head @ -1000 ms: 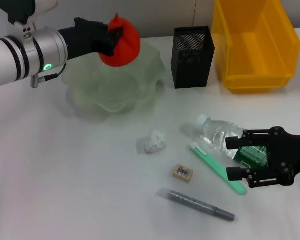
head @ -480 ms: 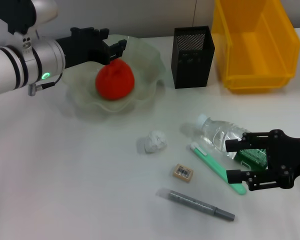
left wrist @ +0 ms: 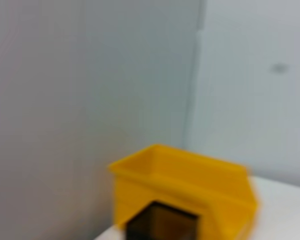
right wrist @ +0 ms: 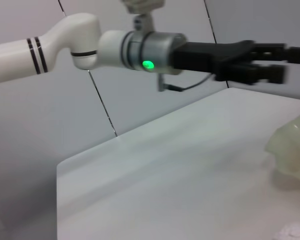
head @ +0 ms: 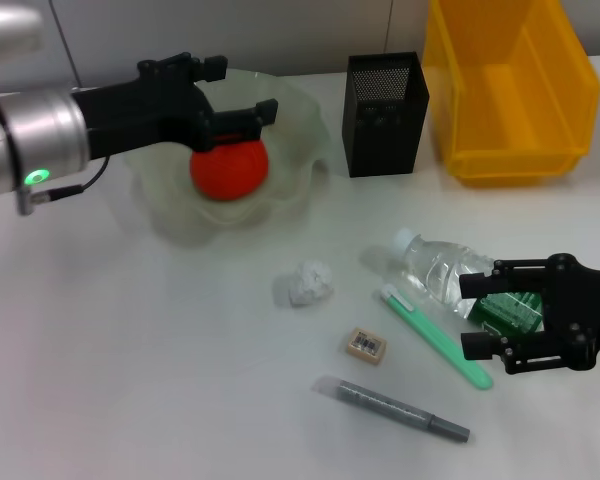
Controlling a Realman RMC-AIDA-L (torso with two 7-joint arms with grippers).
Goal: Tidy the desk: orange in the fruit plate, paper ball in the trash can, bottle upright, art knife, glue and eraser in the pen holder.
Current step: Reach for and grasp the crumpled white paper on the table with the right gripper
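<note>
The orange [head: 229, 170] sits inside the pale green fruit plate [head: 290, 190] at the far left of the white desk [head: 130, 350]. Just above it hangs the left gripper [head: 242, 92], fingers spread apart and holding nothing, the orange free beneath them. To the right of the plate stands the black mesh pen holder [head: 385, 113], and beyond that the yellow bin [head: 510, 95]. Nearer the robot, the crumpled paper ball [head: 305, 283] lies in the open middle of the desk, with the eraser [head: 366, 344] a little closer and the grey glue stick [head: 395, 408] lying slantwise closest of all. The clear bottle [head: 435, 268] lies on its side, cap pointing toward the plate, and the green art knife [head: 435, 337] rests beside it. The right gripper [head: 468, 315] sits low over the bottle's labelled end, its fingers parted on either side of it and not clamped.
</note>
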